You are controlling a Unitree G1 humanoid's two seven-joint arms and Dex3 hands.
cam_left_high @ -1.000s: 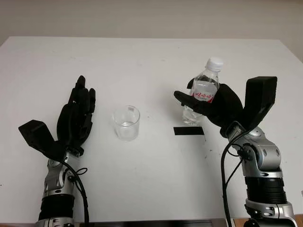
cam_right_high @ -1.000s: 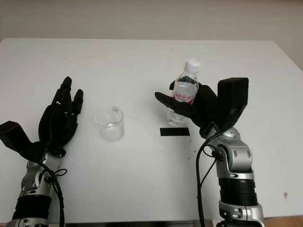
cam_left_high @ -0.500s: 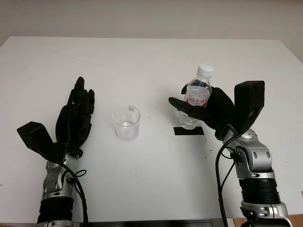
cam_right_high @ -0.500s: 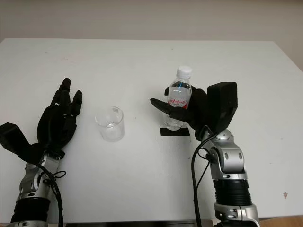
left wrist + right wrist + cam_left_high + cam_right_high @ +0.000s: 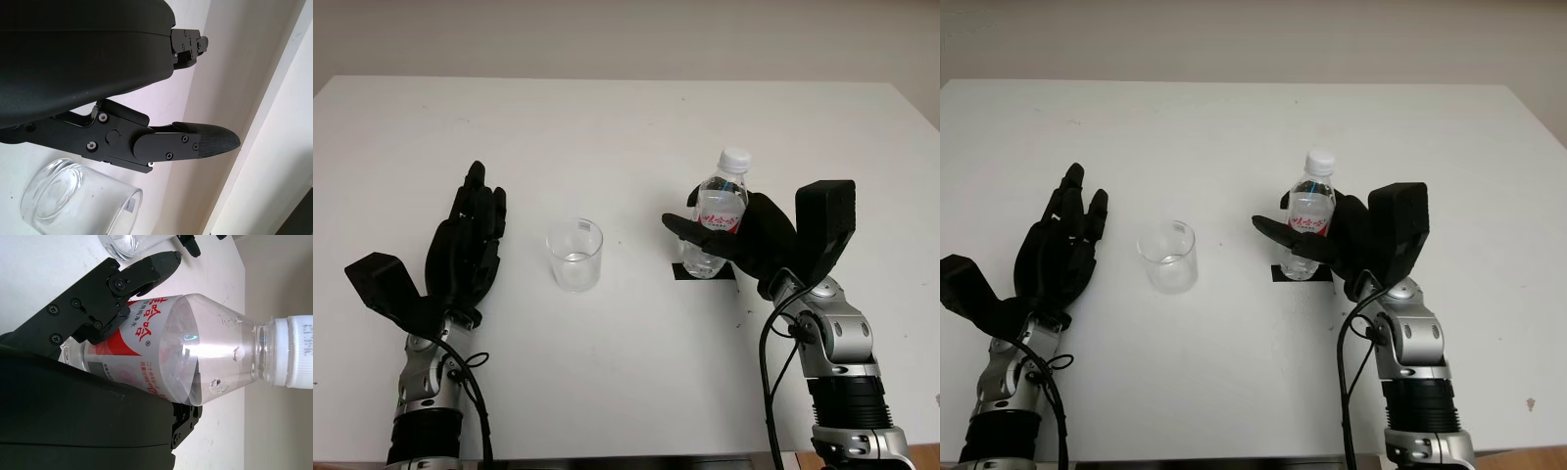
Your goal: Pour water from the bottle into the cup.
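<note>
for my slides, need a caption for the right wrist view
Right hand grips a capped clear plastic water bottle with a red-and-white label.

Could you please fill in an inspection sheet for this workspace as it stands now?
Surface: white table, black tape strip by the bottle's base.
Job's things: capped bottle upright at the tape strip; glass cup upright, apart from both hands.
Clutter: nothing seen.
Hands: right hand wrapped around the bottle; left hand open beside the cup, holding nothing.
Cables: black cables looping along both forearms.
Surroundings: pale wall behind the table.
</note>
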